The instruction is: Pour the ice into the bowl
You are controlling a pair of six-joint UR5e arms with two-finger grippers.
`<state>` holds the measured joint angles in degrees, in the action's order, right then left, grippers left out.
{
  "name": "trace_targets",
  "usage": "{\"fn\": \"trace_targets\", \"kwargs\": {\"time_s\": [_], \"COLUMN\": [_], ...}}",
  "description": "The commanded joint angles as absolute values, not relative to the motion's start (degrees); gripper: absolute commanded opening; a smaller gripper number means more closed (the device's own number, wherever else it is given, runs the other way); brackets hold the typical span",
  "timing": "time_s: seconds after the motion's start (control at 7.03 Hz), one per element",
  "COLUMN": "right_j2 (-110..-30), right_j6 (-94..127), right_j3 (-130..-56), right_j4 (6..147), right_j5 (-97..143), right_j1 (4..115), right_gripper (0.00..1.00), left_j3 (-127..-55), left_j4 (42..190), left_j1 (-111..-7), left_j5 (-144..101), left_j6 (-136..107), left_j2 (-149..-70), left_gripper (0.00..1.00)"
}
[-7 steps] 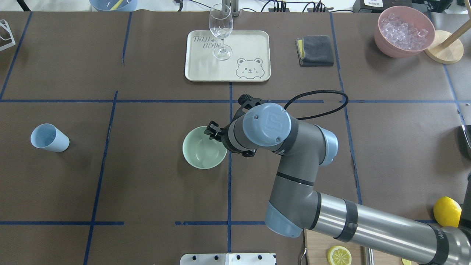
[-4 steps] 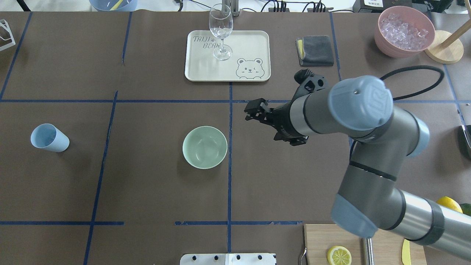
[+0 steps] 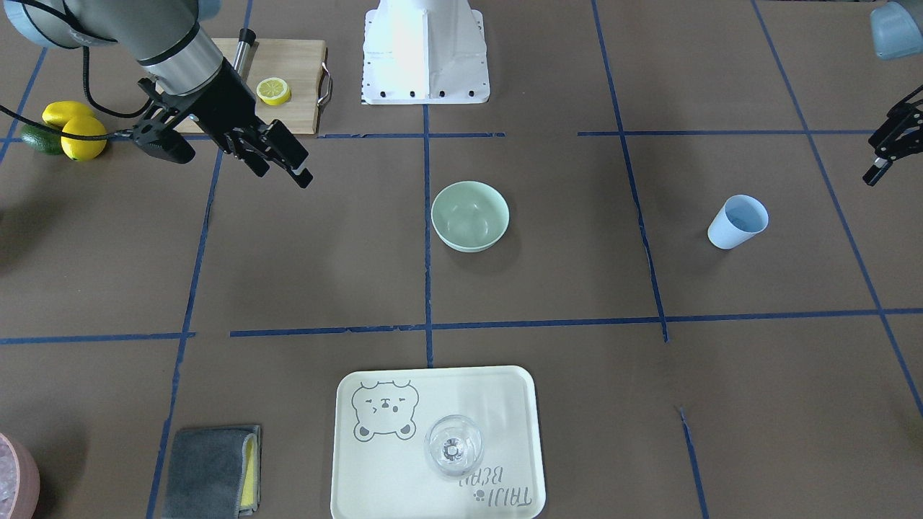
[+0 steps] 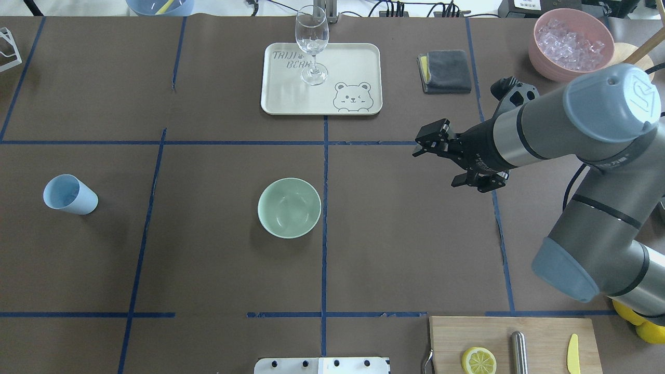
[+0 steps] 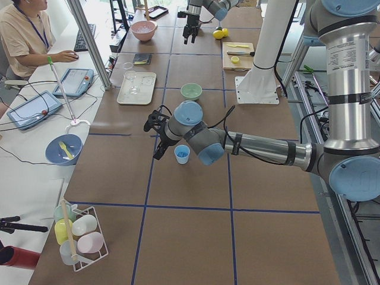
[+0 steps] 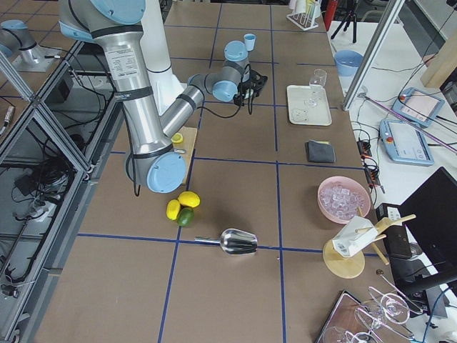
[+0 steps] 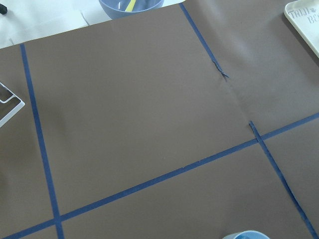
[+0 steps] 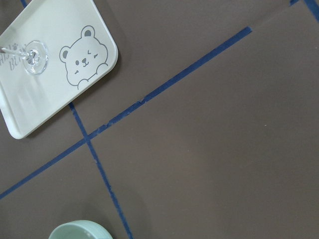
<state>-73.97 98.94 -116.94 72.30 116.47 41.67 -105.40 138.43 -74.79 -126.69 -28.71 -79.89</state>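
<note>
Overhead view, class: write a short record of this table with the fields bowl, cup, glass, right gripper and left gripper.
bowl: green, upright, mid-table, looks empty
cup: blue, on the robot's left side, apart from the bowl
glass: clear, stands on the tray
right gripper: open, holds nothing, off to the bowl's right
left gripper: in the air near the cup; open
</note>
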Motion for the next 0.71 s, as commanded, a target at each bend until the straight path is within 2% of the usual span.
{"fn": "trace_targets", "kwargs": {"time_s": [0.0, 0.57], "right_j2": [-76.28, -78.22], "right_j6": [96.42, 94.57], "right_j3": [-116.98, -117.07], "right_j4": [72.25, 70.58], "right_j5": [117.07, 118.04], "right_j1": [42.89, 43.95], "right_gripper": [1.00, 1.00], "left_j3": [-106.08, -105.91], "left_j4": [149.65, 169.23], "left_j1": [-67.87, -57.77], "left_j5": [-115.34, -97.42], "left_j6": [-39.42, -47.55], "left_j2": [-74.29, -61.03], "left_gripper": [1.00, 1.00]}}
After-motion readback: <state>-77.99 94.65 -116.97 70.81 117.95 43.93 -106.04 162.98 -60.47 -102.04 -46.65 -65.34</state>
